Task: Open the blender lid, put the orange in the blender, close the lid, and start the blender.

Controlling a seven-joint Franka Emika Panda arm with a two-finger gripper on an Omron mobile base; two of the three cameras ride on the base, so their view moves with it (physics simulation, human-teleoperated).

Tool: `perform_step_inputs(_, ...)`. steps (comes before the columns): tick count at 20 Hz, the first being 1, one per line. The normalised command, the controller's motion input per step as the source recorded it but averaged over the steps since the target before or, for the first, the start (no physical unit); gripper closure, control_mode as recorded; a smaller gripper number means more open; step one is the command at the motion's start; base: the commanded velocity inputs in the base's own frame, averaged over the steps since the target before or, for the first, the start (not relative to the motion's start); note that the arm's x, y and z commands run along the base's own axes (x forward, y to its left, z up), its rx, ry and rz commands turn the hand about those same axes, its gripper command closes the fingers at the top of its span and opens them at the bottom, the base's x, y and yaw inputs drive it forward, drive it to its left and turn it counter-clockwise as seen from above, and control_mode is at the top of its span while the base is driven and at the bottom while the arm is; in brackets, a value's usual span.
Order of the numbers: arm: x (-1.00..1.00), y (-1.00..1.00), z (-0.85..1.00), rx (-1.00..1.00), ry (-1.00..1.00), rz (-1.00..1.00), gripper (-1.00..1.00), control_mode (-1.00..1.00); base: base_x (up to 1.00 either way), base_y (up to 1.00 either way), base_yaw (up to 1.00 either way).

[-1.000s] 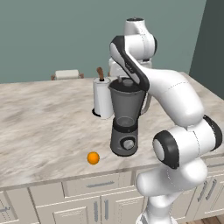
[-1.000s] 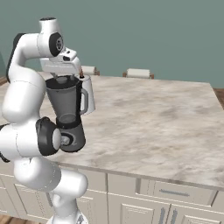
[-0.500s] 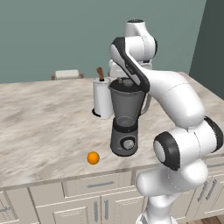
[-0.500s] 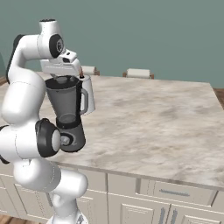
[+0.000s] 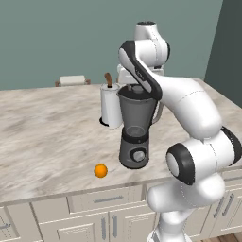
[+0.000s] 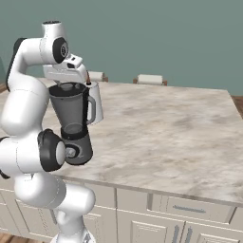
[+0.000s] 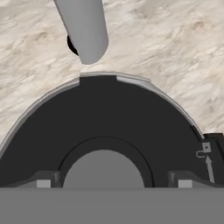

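orange on counter | left-front of blender | towel roll behind

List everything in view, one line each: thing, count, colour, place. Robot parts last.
blender: 1, dark grey base, see-through grey jar, near the front edge of the counter.
lid: 1, dark grey, on the jar, straight under the hand.
orange: 1, bright orange, on the counter left of the blender in the left base view.
paper towel roll: 1, white, brown-tipped post, behind the blender.
counter: 1, marbled beige, above pale cabinets.
chairs: 2, pale, at the far side.
gripper: 1, grey fingers spread apart, just above the lid.
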Motion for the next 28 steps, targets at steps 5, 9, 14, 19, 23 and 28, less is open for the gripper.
perform_step_inputs(5, -0.07, 0.19, -0.28, 0.0, 0.03, 0.0, -1.0, -1.0, 0.0, 0.0, 0.0)
perform_step_inputs(9, -0.37, 0.19, -0.34, 0.0, 0.0, 0.01, 1.0, -1.0, 0.0, 0.0, 0.0)
perform_step_inputs(14, -0.48, 0.12, -0.08, 0.0, 0.0, 0.0, 1.0, -1.0, 0.0, 0.0, 0.0)
perform_step_inputs(19, -0.22, 0.13, 0.0, 0.0, 0.0, 0.0, 1.0, -1.0, 0.0, 0.0, 0.0)
perform_step_inputs(23, 0.21, 0.03, 0.11, 0.0, 0.0, 0.0, 1.0, -1.0, 0.0, 0.0, 0.0)
perform_step_inputs(28, 0.34, -0.02, 0.72, 0.0, -0.04, 0.0, 1.0, -1.0, 0.0, 0.0, 0.0)
